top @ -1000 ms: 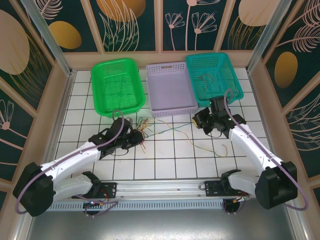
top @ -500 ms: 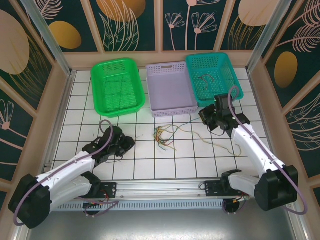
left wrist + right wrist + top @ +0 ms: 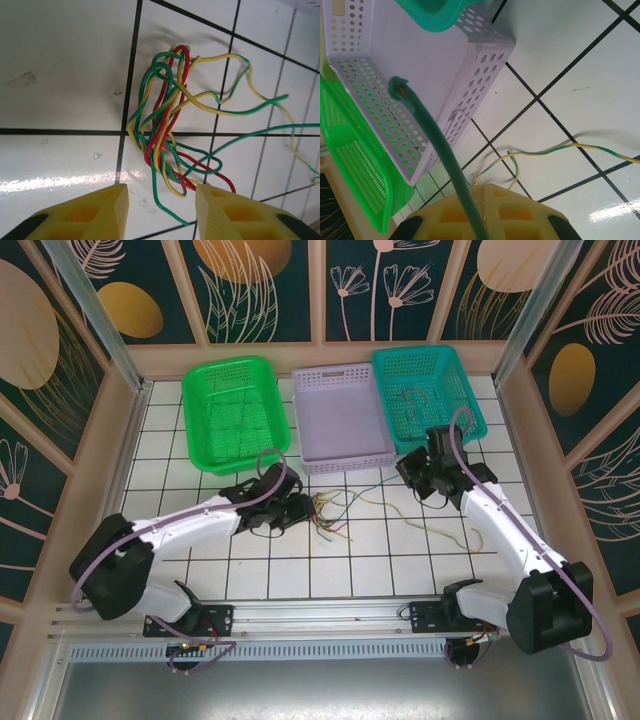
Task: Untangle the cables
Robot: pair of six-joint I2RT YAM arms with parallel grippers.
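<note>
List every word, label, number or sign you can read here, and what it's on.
No text can be read. The green basket, lilac basket and teal basket carry no lettering; the wall panels show only plant drawings; the left arm's yellow fingers are unmarked.

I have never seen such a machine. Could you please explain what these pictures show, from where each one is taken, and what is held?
Two robot arms with two-finger grippers work on a white tiled table. One picture looks down from above; the other two come from wrist cameras. A tangle of thin cables lies before the open left gripper. The right gripper is shut on one green cable. Behind stand a green basket, a lilac basket and a teal basket.
</note>
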